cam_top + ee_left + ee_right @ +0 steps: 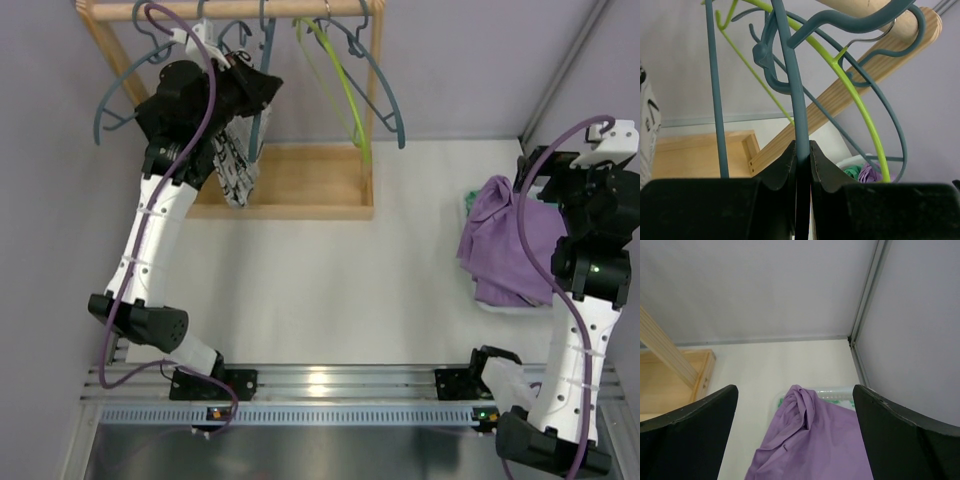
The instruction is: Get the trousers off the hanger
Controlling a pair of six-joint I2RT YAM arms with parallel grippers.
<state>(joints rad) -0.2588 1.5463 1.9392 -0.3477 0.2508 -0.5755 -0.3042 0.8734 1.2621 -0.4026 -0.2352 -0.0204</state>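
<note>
We see the left gripper (801, 150) pinched tight on the thin bar of a blue-grey hanger (792, 85) at the wooden rack (300, 190), far left. Only the printed trousers are there: they hang under the rail beside that wrist, over the rack's base. The right gripper (795, 390) stands wide, holding nothing, above the purple trousers (505, 245), which lie heaped in a bin at the right, well apart from the rack. A green hanger (345, 90) hangs from the rail.
</note>
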